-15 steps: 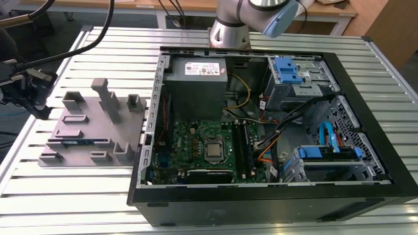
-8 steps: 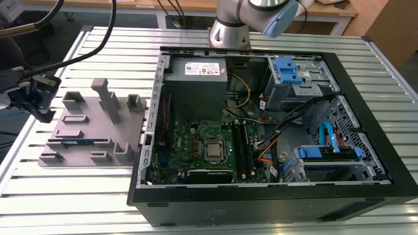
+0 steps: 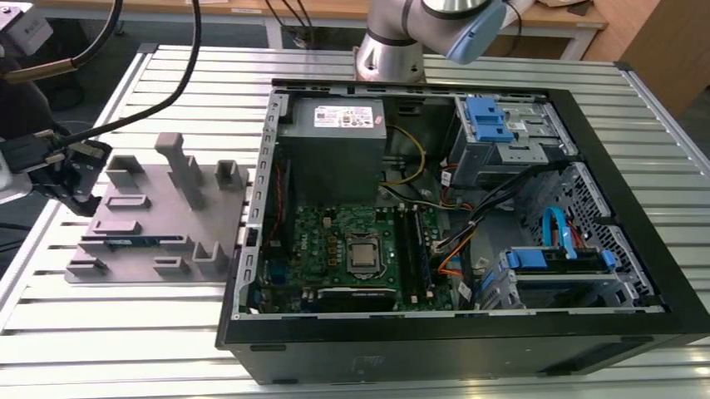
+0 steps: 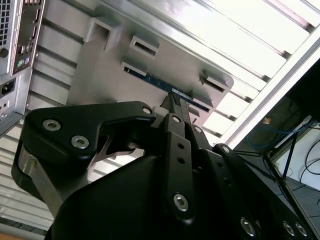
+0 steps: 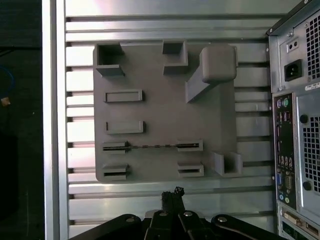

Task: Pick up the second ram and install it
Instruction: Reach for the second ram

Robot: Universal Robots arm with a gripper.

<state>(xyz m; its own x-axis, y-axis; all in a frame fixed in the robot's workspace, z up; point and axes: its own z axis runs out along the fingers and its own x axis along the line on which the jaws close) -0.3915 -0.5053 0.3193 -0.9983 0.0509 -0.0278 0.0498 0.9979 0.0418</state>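
In the exterior view, the second ram [image 3: 133, 242] stands slotted in the grey fixture [image 3: 166, 212], about five o'clock from the fingers [image 3: 76, 193], which seem pressed together and empty.

A grey plastic fixture [image 3: 155, 224] with upright posts lies on the slatted aluminium table [image 3: 111, 332], just beside the pincer [image 3: 78, 195]. Beyond the fixture, farther from the pincer, an open computer case [image 3: 444, 349] shows its green motherboard [image 3: 332, 233], grey power supply [image 3: 332, 158] and blue drive caddy [image 3: 486, 120].
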